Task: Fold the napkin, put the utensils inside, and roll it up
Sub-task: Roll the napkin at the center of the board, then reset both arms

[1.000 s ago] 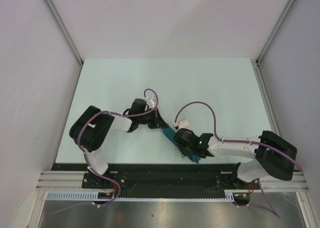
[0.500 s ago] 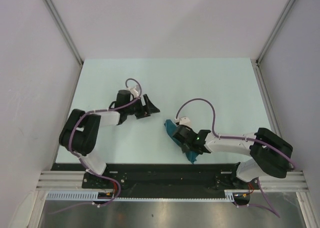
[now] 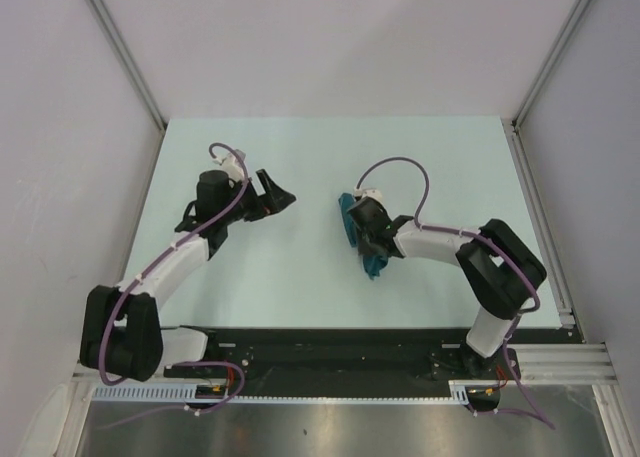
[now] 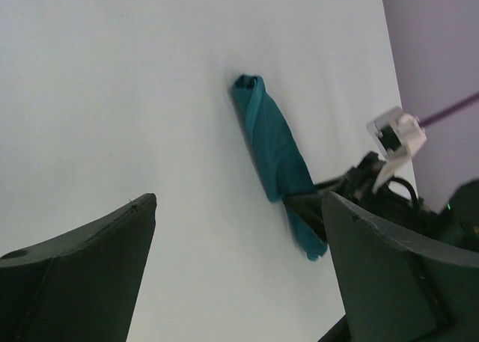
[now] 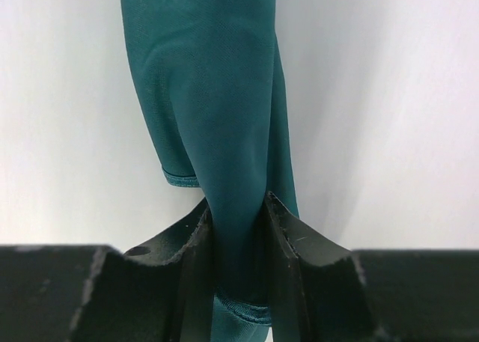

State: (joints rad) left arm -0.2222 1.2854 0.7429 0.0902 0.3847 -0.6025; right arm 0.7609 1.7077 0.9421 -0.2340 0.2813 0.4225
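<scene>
The napkin (image 3: 375,266) is a dark teal roll lying on the table right of centre. My right gripper (image 3: 366,239) is shut on it near the near end. In the right wrist view the napkin (image 5: 209,80) runs away from me, and both fingers (image 5: 293,241) pinch the cloth at the right gripper (image 5: 237,207). My left gripper (image 3: 277,199) stands open and well apart to the left of the roll. From the left wrist the napkin (image 4: 271,144) shows beyond the empty left gripper (image 4: 238,207). The utensils are hidden.
The pale table (image 3: 450,167) is bounded by metal rails at its sides (image 3: 535,202) and grey walls behind. A black base strip (image 3: 330,342) runs along the near edge. Purple cables loop above both wrists.
My left gripper has opened, let go of the roll's end and drawn back to the left and farther away. My right gripper has closed on the rolled napkin and carried it away from the near edge.
</scene>
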